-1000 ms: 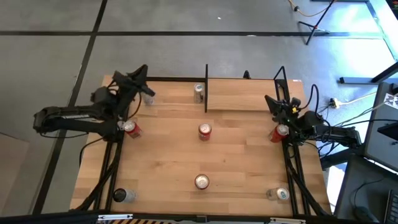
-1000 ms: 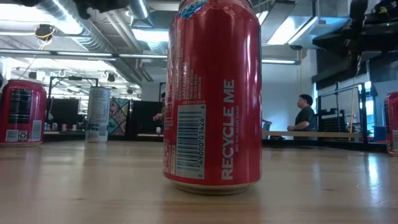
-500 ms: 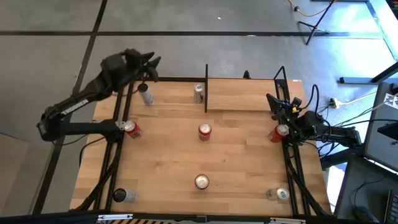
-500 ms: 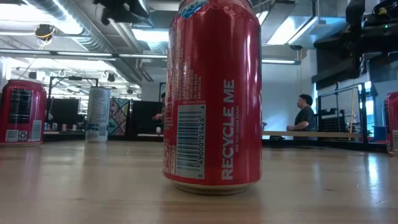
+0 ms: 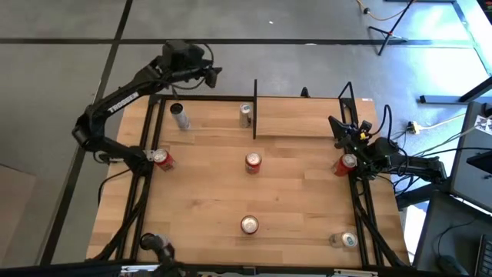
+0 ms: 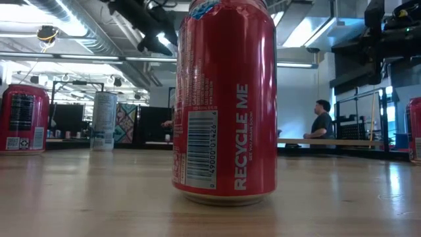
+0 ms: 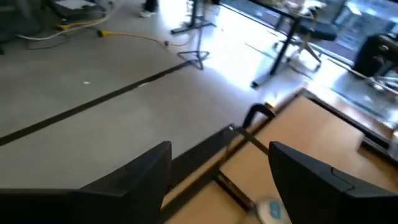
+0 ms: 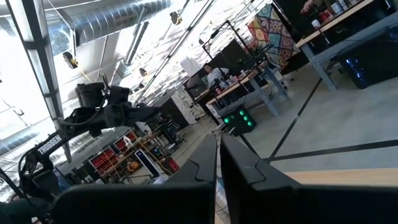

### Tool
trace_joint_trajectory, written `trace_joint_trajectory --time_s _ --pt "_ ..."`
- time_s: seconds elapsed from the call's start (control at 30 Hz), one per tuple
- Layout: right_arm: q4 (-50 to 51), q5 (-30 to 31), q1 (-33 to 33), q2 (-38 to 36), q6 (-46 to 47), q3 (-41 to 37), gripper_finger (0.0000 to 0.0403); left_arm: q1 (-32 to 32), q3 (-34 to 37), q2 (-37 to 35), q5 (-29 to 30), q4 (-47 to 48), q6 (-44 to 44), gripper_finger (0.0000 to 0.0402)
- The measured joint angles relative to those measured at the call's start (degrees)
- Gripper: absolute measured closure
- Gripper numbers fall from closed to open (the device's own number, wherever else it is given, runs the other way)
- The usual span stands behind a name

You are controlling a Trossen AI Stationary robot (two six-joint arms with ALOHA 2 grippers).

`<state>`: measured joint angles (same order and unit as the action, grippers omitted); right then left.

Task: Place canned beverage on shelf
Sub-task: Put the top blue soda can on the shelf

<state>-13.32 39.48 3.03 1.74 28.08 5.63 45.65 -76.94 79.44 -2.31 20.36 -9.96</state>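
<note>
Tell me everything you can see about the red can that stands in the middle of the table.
The red can stands upright near the table's centre, alone, touching only the wooden tabletop. From above its silver lid shows, ringed in red. No gripper is near it. It appears metal; the low view does not clearly show it.

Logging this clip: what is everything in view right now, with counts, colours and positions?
red drink cans: four; left edge, centre, right edge, front centre
silver drink cans: two; one at the back centre, one front right
dark-topped cans: two, front left corner and back left
light-wood shelf board with black posts: one, back right
wooden tabletop: one
people: at least two, in the room behind
left pincer: open, raised over the back edge
right pincer: shut, right edge
</note>
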Motion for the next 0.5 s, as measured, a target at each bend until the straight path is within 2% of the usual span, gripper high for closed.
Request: trace_joint_trajectory --time_s 0.1,0.33,0.5 --pt "0.0 0.0 0.0 0.0 0.0 0.0 0.0391 -0.9 0.0 2.1 -1.9 -2.2 -0.8 0.0137" --pt "0.0 0.0 0.0 0.0 0.0 0.0 0.0391 -2.4 0.0 8.5 -12.7 -2.3 4.1 0.0137" --pt "0.7 0.7 0.0 0.0 -0.1 0.0 0.0391 -3.8 0.0 13.3 -14.2 -2.4 5.1 0.0137"
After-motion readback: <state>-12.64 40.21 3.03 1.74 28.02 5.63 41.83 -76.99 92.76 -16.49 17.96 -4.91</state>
